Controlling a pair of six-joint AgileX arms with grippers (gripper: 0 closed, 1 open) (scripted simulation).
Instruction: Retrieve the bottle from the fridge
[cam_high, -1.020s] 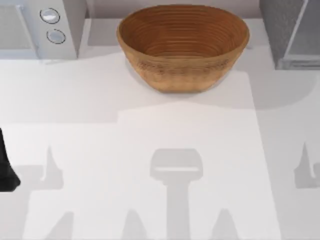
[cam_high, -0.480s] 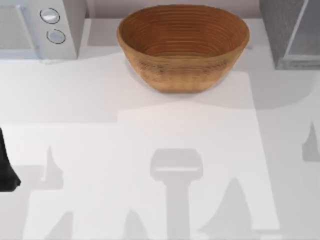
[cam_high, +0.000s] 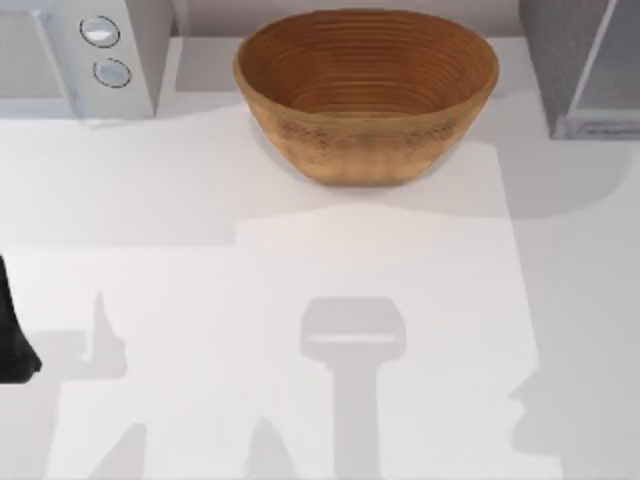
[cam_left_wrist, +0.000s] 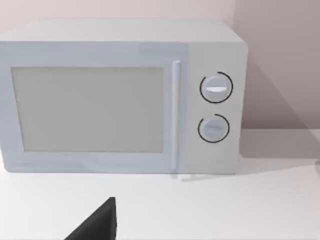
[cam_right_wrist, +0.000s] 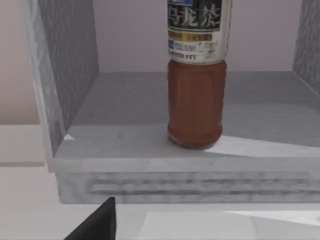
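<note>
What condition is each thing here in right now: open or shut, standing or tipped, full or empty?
Dark grey speckled fridge: open, inside on view.
Brown-bodied bottle with a printed label: upright on the fridge floor, untouched.
Light-grey microwave with two round knobs: door shut.
Large brown woven bowl: upright, empty.

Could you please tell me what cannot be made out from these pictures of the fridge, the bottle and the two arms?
- Bottle: standing upright inside the fridge; its cap is cut off by the right wrist view's edge.
- Fridge in the top view: cropped by the frame's corner, so its inside is hidden.
- Left end effector and right end effector: a dark tip at each wrist view's edge; open or shut cannot be told.
</note>
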